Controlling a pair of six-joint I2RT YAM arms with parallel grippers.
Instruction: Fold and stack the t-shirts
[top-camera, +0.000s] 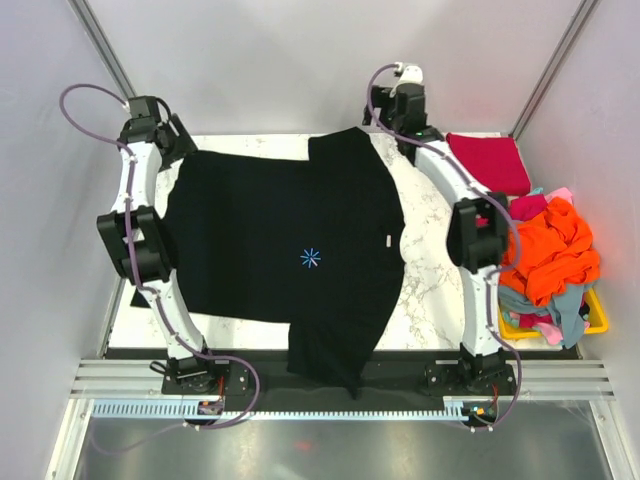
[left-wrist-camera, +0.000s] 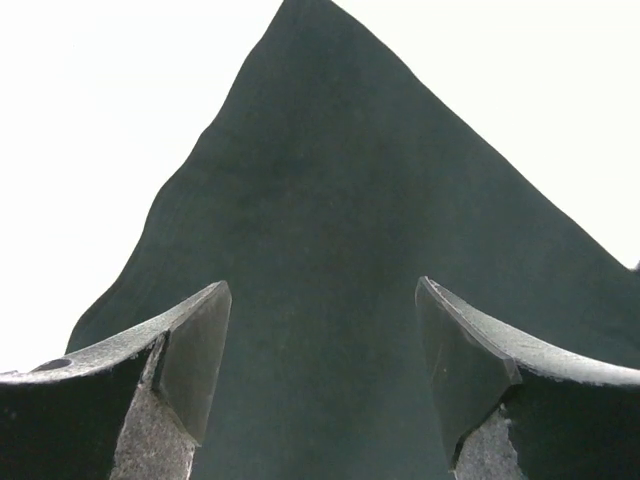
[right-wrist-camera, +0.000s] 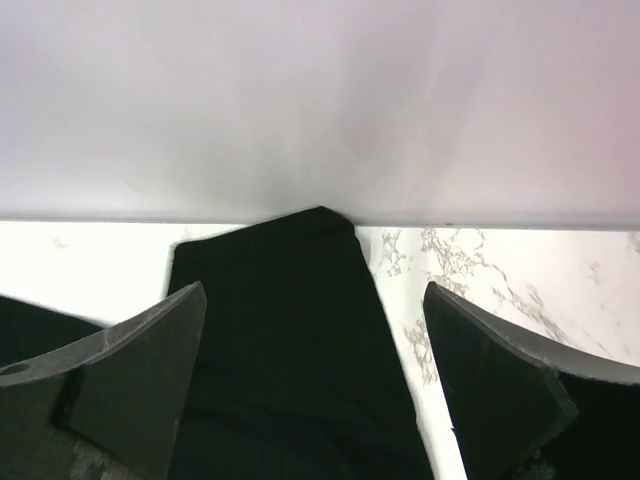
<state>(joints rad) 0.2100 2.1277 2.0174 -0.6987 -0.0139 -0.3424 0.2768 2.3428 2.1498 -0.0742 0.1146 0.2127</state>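
Observation:
The large black t-shirt (top-camera: 290, 250) lies spread flat on the marble table (top-camera: 430, 280), one sleeve at the far edge and the other hanging over the near edge. My left gripper (top-camera: 180, 140) is open over the shirt's far left corner; in the left wrist view (left-wrist-camera: 320, 290) black cloth (left-wrist-camera: 330, 200) fills the space between the jaws. My right gripper (top-camera: 392, 132) is open and empty by the far sleeve; in the right wrist view (right-wrist-camera: 315, 290) the sleeve (right-wrist-camera: 290, 330) lies below the jaws. A folded crimson red t-shirt (top-camera: 488, 162) lies at the far right.
A yellow basket (top-camera: 597, 320) at the right edge holds crumpled orange (top-camera: 550, 250), light blue (top-camera: 570, 305) and pink (top-camera: 560, 193) t-shirts. Grey walls close in the far side and both flanks. A metal rail runs along the near edge.

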